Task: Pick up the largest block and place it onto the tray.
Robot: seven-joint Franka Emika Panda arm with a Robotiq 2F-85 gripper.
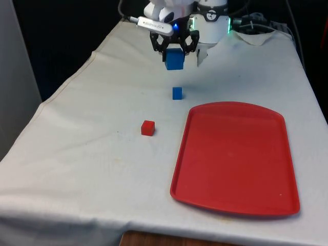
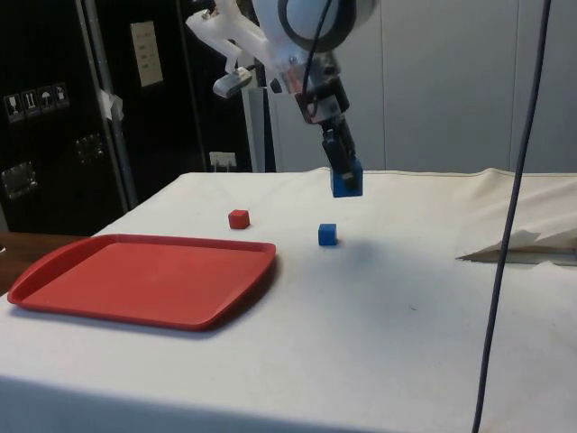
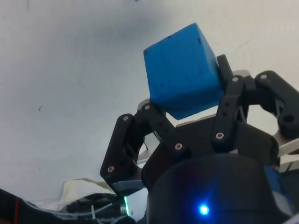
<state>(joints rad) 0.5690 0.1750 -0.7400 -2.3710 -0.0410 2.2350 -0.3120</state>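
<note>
The tool [image 1: 174,47] grips the large blue block [image 1: 174,59] in the air near the counter's far edge. Carry it high over the small blue block [image 1: 177,93] to the red tray [image 1: 236,200].

Lower faces of the large blue block [image 3: 183,72] in view below the jaws; tray [image 2: 135,275] inside every frame edge.

A large blue cube-shaped block [image 3: 183,70] sits clamped between the black two-finger gripper's [image 3: 187,109] linkage fingers [image 3: 159,123], raised above the white tablecloth [image 3: 70,70].
</note>
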